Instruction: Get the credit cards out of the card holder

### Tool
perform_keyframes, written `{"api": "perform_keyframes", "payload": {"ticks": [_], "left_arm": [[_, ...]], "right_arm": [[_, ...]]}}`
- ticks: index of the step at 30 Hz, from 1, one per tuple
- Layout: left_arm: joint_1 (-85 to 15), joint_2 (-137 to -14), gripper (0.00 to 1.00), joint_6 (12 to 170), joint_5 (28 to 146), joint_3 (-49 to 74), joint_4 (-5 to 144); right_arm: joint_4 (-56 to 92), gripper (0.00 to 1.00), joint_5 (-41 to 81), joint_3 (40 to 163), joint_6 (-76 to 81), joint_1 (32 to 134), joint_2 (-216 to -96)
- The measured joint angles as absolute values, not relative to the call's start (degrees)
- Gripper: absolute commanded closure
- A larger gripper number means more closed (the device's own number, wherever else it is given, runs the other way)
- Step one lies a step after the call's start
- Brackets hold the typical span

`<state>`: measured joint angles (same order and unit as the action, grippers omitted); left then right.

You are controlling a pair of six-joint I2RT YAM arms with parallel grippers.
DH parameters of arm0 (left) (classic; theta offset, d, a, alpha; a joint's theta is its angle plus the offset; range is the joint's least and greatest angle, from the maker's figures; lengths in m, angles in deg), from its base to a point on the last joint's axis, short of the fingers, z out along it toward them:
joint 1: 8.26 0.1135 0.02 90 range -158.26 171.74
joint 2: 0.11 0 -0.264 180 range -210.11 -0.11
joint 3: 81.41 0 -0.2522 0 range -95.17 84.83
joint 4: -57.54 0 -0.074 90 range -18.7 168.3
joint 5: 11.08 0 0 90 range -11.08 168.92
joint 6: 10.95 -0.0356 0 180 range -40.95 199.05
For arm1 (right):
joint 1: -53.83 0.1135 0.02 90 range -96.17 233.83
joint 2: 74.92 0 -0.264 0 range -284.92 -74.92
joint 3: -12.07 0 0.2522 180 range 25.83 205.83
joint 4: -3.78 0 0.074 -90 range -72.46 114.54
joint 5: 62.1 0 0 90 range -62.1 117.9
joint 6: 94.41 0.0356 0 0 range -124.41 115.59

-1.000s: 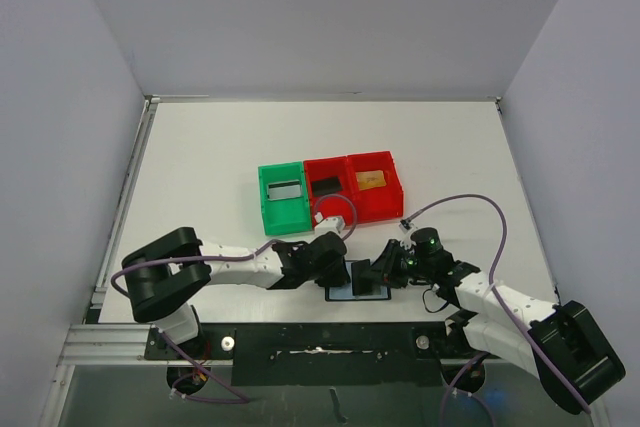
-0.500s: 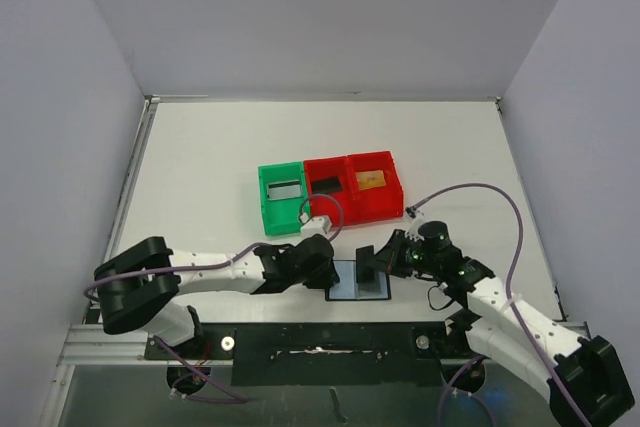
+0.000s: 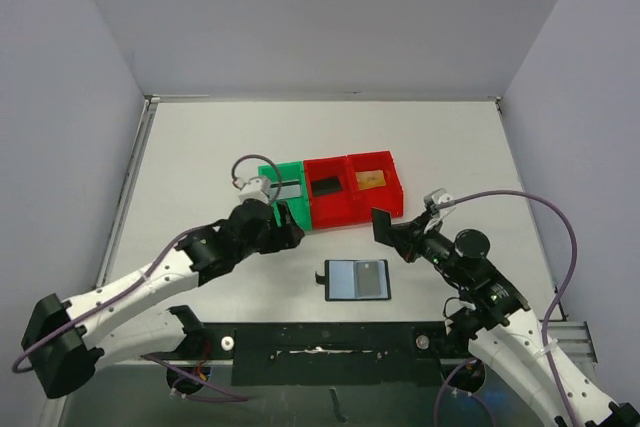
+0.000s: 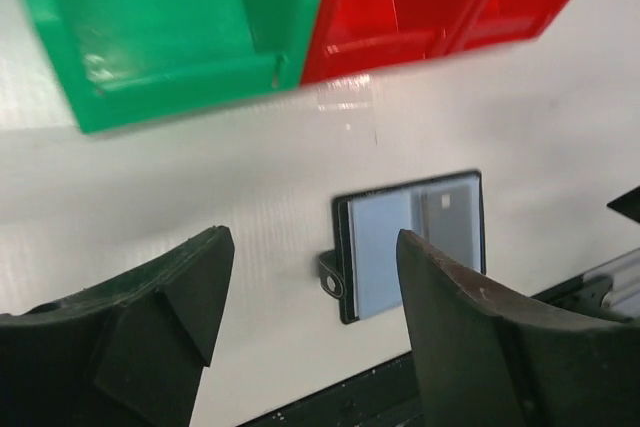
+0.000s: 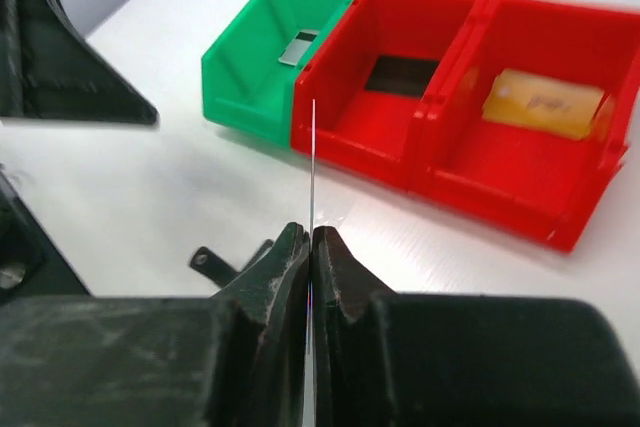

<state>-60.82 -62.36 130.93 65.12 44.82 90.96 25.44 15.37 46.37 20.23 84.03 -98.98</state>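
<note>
Top external view: right hand pinching a card, card holder open on the bench

You see the card holder lying unfolded and flat near the front edge of the bench, between the two arms and touched by neither. Its right pocket shows a darker rectangle; you cannot tell whether that is another card or only the pocket.

Your right hand hovers to the right of the holder with its fingers pressed together on a dark card. In the right wrist view that card stands edge-on, a thin upright line, so its face cannot be read. The fingers there hide nearly all of the holder; only its closure tab peeks out.

Your left hand sits at the front of the green bin. From above its jaws are hard to make out, but the left wrist view shows them spread wide with nothing between them, the holder lying below.

Behind, the green bin holds a greyish card, the middle red bin a black card, and the right red bin a tan-gold card. The left wrist view cuts off the bins' tops and hides the cards in them.
</note>
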Motion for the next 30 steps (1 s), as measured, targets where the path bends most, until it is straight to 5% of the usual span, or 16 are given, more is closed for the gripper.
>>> {"api": "perform_keyframes", "payload": {"ticks": [13, 30], "left_arm": [[-30.7, -52.0, 0.29, 115.5, 72.3, 43.0, 98.8], [-28.9, -50.1, 0.28, 111.0, 68.0, 44.7, 99.0]], "right_arm": [[24.9, 1.0, 15.4, 61.3, -13.6, 86.9, -120.9], [26.0, 1.0, 13.9, 81.7, -41.9, 88.7, -155.8]]}}
